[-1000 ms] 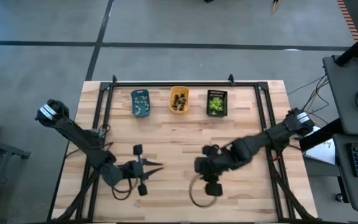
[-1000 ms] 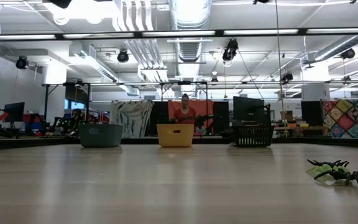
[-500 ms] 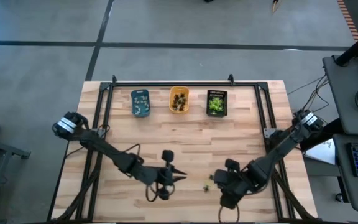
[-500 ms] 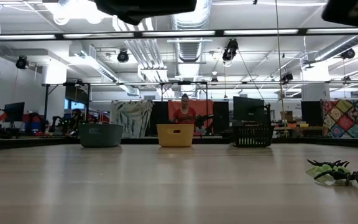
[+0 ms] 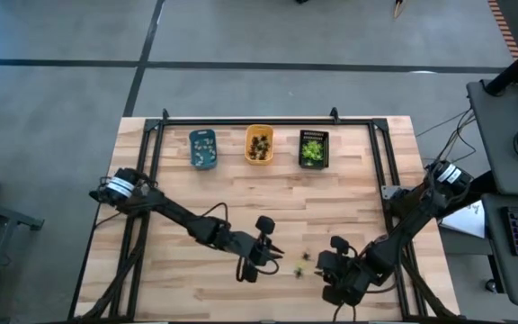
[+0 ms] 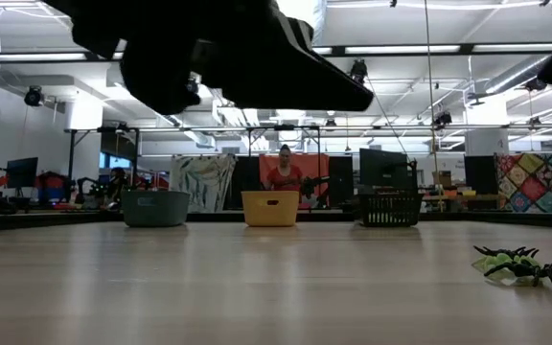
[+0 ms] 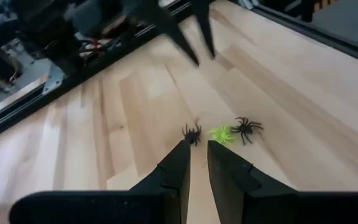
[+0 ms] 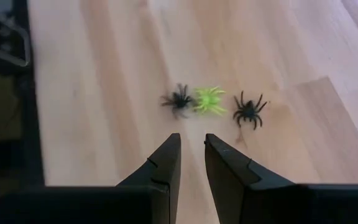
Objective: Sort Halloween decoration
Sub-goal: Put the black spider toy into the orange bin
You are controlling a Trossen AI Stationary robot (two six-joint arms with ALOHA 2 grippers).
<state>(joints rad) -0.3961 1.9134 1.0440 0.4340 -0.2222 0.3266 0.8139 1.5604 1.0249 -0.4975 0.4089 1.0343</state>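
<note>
Three tiny spidery plastic figures are lying close together on the pale, planked wooden surface, near its near edge and a little toward the right side. In the right wrist view they are reading as a black spider, a yellow-green spider touching or just beside it, and a second black spider slightly apart. From above they are showing only as a small cluster, with bare wood on its far side.

The left end effector is hovering just beside the cluster on its left, and its two dark tapered fingers are standing nearly together with a narrow slit between them, pinching nothing. The right end effector is sitting just beside the cluster on the opposite side, fingers likewise close with a slim gap and nothing held. The cluster is hemmed in between the two.

Along the far edge, well apart from the arms, three small rectangular baskets are standing in a row: a blue-grey basket holding pale pieces, a yellow-orange basket holding dark pieces, and a black slatted basket holding green pieces. A wide stretch of open wood is lying between them and the arms. A black metal frame is bordering the surface.
</note>
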